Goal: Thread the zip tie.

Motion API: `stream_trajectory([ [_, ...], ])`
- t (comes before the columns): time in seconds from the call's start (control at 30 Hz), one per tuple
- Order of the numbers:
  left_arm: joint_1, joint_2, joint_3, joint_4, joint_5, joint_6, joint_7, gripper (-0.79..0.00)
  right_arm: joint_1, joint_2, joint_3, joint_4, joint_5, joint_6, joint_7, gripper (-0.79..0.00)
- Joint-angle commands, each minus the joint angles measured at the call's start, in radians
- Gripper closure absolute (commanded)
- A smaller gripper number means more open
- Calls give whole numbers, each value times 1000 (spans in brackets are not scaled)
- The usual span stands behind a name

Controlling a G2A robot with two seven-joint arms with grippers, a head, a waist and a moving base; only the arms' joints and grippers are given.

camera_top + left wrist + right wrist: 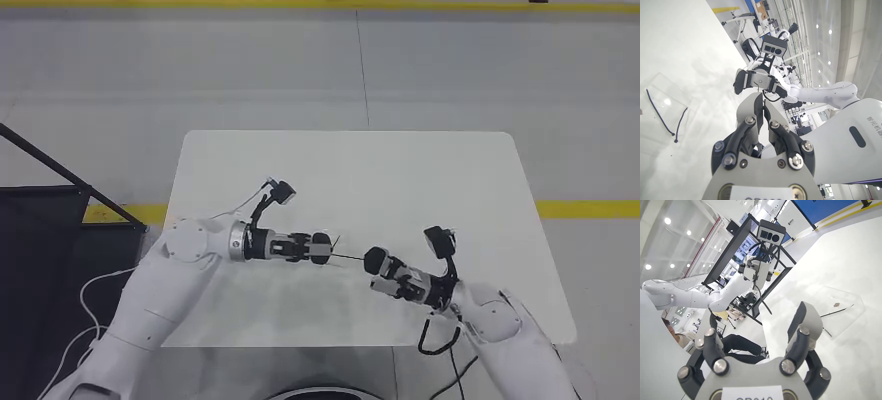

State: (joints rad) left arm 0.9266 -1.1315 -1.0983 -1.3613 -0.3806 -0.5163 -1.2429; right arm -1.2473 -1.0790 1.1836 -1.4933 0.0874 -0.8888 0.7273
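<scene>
My left gripper (322,247) is shut tight on a zip tie (350,257). My right gripper (377,262), near the tie's right end, is wide open and holds nothing.

Black zip tie (348,256): thin, nearly straight strap, clamped at one end in the left gripper (762,100), its free length projecting toward the right gripper (757,311), tip close to it.

From above, the zip tie's (348,258) nine o'clock end lay hidden inside the left pincer (325,248); its three o'clock tip perhaps met the right pincer (374,264), too thin to tell.
</scene>
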Motion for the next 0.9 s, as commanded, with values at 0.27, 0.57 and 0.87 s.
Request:
stream_trajectory([
  [0.27,-12,-1,22,14,17,-14,2,0,29,1,-23,22,51,10,21,-385],
  [0.57,-18,1,31,19,16,-17,6,0,38,4,-34,29,57,23,35,-289],
  [0.87,-21,2,38,22,15,-19,10,0,44,6,-40,33,58,30,38,-215],
])
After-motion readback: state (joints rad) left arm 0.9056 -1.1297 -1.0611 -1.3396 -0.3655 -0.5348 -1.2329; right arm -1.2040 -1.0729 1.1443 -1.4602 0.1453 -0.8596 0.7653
